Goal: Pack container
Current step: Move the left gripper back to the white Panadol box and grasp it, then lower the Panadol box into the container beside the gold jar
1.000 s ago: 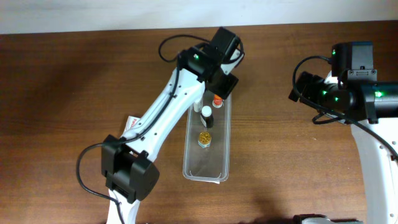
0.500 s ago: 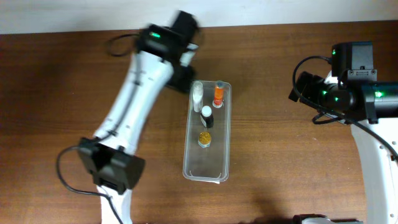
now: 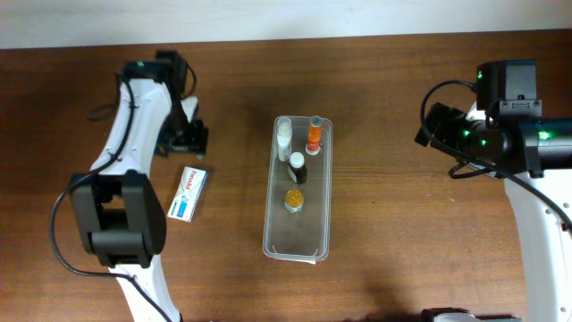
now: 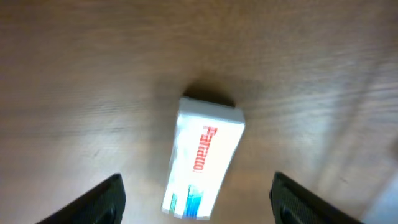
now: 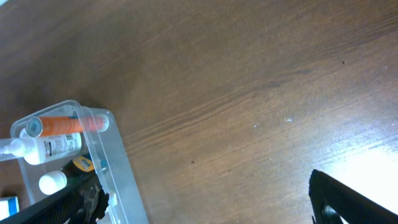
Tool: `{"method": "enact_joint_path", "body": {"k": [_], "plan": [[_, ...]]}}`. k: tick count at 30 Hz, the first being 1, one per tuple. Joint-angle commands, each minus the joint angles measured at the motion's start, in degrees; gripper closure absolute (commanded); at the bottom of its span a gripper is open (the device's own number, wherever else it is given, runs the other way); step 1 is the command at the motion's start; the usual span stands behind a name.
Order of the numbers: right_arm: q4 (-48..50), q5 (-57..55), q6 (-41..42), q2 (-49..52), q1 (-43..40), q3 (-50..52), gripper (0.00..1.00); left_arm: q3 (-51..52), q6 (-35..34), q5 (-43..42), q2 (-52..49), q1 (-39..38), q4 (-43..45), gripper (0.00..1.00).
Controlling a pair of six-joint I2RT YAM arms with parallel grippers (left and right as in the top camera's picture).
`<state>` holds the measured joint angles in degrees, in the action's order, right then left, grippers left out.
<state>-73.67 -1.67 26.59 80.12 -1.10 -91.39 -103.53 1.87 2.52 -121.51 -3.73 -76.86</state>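
Observation:
The clear plastic container lies lengthwise in the middle of the table and also shows in the right wrist view. It holds an orange bottle, a white bottle, a dark bottle with a white cap and a small yellow-topped jar. A white box with red lettering lies flat on the table left of the container, and shows in the left wrist view. My left gripper is open and empty just above the box. My right gripper is open and empty, far right of the container.
The table's back edge runs along the top of the overhead view, near the left arm. The right arm's base stands at the right edge.
My left arm has swung from over the container's far end leftward to above the white box. A white bottle now lies in the container. The right arm has not moved.

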Motion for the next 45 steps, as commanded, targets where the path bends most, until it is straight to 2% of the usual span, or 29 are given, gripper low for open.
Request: {"method": "enact_joint_path", "body": {"k": [1,14,17,22,23,31,36,39,45], "plan": [[-0.09,-0.31,0.04,0.13,-0.42,-0.66,0.02,6.19,5.70,-1.70,-0.33,-0.09,2.99,0.25],[-0.09,-0.33,0.04,0.13,-0.42,-0.66,0.02,16.94,8.55,-2.51,-0.33,1.97,12.11,0.27],[-0.09,-0.31,0.04,0.13,-0.42,-0.66,0.02,18.12,8.52,-2.84,-0.33,1.97,12.90,0.33],[-0.09,-0.33,0.04,0.13,-0.42,-0.66,0.01,18.25,8.48,-5.53,-0.31,1.97,12.74,0.58],[-0.09,-0.31,0.04,0.13,-0.42,-0.66,0.02,18.18,8.35,-6.27,-0.31,1.97,12.46,0.60],[-0.09,-0.31,0.04,0.13,-0.42,-0.66,0.02,8.72,6.36,-8.41,1.79,1.90,2.29,0.62],[-0.09,-0.33,0.04,0.13,-0.42,-0.66,0.02,2.03,5.20,-14.82,8.63,0.04,-2.12,0.61],[-0.09,-0.31,0.04,0.13,-0.42,-0.66,0.02,1.44,3.96,-18.56,14.21,-2.64,-1.03,0.61],[-0.09,-0.33,0.04,0.13,-0.42,-0.66,0.02,1.46,-2.80,-18.62,22.40,-12.55,-0.24,0.61]]}}
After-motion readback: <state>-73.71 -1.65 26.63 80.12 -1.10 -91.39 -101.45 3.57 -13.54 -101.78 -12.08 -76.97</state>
